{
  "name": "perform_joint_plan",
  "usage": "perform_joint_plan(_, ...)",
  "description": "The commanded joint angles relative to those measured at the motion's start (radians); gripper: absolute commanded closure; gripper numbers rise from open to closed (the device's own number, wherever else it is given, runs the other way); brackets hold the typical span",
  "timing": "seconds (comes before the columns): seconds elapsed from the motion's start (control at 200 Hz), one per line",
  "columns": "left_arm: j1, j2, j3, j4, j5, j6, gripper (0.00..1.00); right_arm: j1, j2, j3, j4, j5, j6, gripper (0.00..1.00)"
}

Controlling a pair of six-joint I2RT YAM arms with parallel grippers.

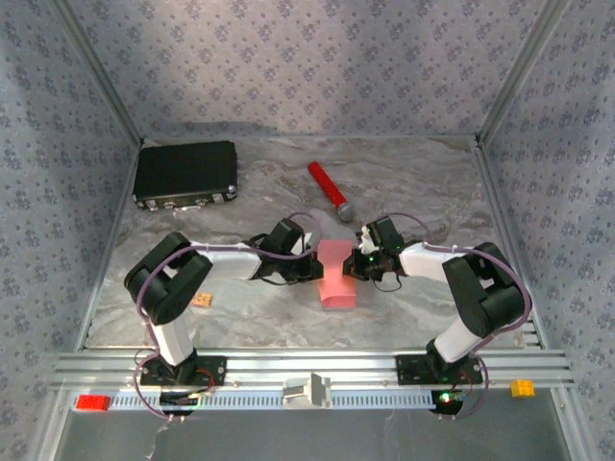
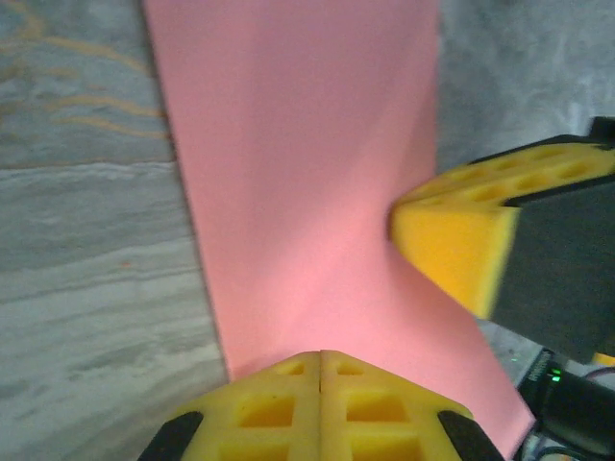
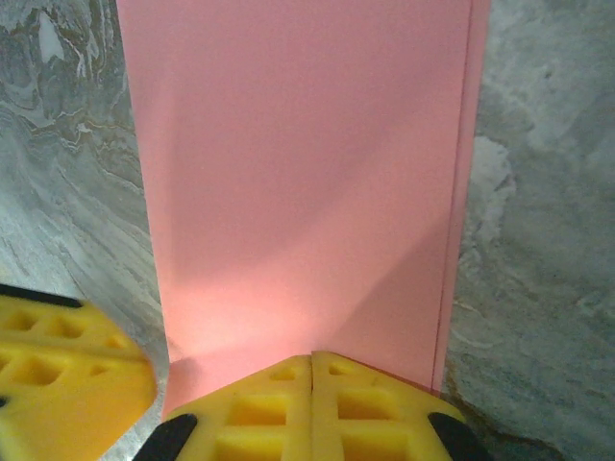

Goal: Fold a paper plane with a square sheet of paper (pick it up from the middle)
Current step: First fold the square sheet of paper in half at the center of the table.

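Note:
The square sheet of paper [image 1: 335, 274] is pink and lies on the marble table folded into a narrow rectangle. Its two layers show as a double edge [image 3: 459, 192] on the right of the right wrist view. A paper plane is out of view. My left gripper [image 1: 315, 265] is shut, and its tips [image 2: 320, 354] rest on the sheet's [image 2: 298, 163] left edge. My right gripper [image 1: 355, 263] is shut too, with its tips [image 3: 312, 357] on the opposite edge of the sheet [image 3: 307, 173]. Each wrist view catches the other gripper's yellow fingers [image 2: 452, 245] [image 3: 67, 375] across the paper.
A black case [image 1: 185, 173] lies at the back left. A red cylinder with a grey tip [image 1: 329, 189] lies behind the paper. A small tan block [image 1: 202, 301] sits by the left arm. On the front rail are a red block [image 1: 93, 402], a white piece [image 1: 307, 391] and an orange block [image 1: 522, 387].

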Motion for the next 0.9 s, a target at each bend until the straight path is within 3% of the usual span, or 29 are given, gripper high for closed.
perform_joint_plan(0.0, -0.015, -0.017, 0.009, 0.042, 0.048, -0.035, 0.98, -0.013, 0.013, -0.038, -0.136, 0.093, 0.007, 1.0)
perform_joint_plan(0.27, -0.022, 0.04, -0.059, 0.092, 0.059, -0.047, 0.98, -0.015, 0.011, -0.044, -0.132, 0.095, 0.007, 1.0)
perform_joint_plan(0.535, -0.025, 0.027, -0.123, 0.017, -0.027, 0.02, 0.99, -0.015, 0.009, -0.046, -0.133, 0.093, 0.007, 1.0)
perform_joint_plan(0.899, -0.053, -0.057, -0.016, 0.024, 0.014, -0.062, 0.99, -0.014, 0.007, -0.043, -0.133, 0.095, 0.008, 1.0)
